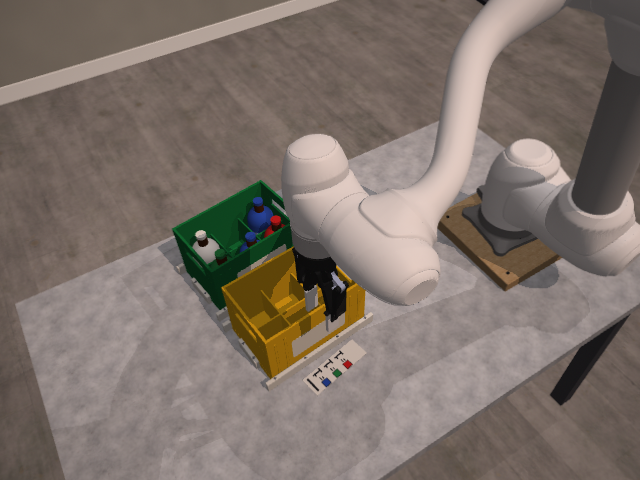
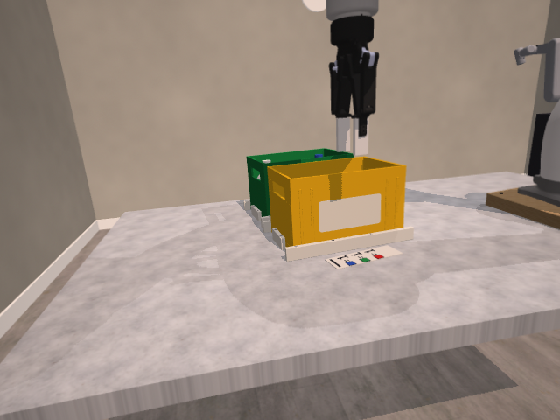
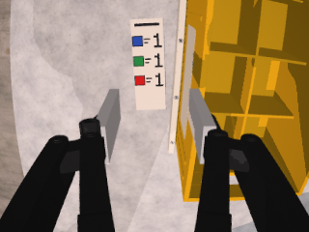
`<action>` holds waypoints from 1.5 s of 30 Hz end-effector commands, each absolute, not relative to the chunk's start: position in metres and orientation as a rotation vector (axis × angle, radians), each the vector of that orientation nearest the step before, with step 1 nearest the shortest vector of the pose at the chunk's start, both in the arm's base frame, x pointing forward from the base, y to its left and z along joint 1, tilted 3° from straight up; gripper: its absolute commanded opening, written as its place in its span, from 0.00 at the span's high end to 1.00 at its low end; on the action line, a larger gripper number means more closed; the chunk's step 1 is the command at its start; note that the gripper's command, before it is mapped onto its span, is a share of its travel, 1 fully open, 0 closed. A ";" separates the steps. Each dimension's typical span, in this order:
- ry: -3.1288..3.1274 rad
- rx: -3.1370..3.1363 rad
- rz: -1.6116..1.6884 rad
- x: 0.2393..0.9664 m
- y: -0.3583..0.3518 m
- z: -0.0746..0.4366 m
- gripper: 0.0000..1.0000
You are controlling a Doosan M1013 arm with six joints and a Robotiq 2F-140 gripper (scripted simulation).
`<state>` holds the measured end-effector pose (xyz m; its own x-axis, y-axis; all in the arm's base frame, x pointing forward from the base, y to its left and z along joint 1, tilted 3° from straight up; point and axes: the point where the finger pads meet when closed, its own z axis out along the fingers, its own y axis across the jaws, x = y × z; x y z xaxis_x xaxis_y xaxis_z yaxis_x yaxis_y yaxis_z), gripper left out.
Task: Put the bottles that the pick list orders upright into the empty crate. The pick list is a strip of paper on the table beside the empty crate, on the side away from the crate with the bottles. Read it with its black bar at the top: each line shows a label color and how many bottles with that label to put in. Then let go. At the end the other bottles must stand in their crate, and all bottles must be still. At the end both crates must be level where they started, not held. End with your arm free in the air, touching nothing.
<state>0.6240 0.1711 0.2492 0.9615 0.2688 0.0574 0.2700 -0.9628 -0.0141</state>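
The pick list [image 3: 147, 64] lies on the table beside the yellow crate [image 1: 294, 315]. Read with its black bar at the top, it says blue 1, green 1, red 1. It also shows in the top and exterior views [image 1: 334, 366] [image 2: 363, 258]. The yellow crate [image 3: 247, 84] is empty, with dividers inside. Behind it, the green crate [image 1: 232, 235] holds a large blue bottle [image 1: 258, 214], a red-capped bottle [image 1: 274, 225], a small blue-capped bottle [image 1: 250, 239], a white bottle with a white cap [image 1: 205, 246] and a green-capped bottle [image 1: 221, 255]. My gripper [image 3: 154, 103] [image 2: 353, 142] hangs above the yellow crate's front wall, partly open and empty.
Both crates sit in white rail frames [image 2: 348, 246] on the grey table. The robot's base stands on a wooden plate [image 1: 498, 242] at the right. My arm's big elbow [image 1: 361, 232] hides part of both crates in the top view.
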 end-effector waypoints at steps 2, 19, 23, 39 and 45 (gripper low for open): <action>-0.424 -3.090 -0.086 0.627 0.154 0.254 0.62; -0.424 -3.090 -0.086 0.641 0.083 0.272 0.62; -0.424 -3.090 -0.086 0.645 0.064 0.277 0.62; -0.424 -3.090 -0.086 0.657 -0.003 0.293 0.62; -0.424 -3.090 -0.086 0.663 -0.032 0.301 0.62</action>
<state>0.6610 -0.0217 0.2981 0.9616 0.2684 0.0574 0.2695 -0.9629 -0.0137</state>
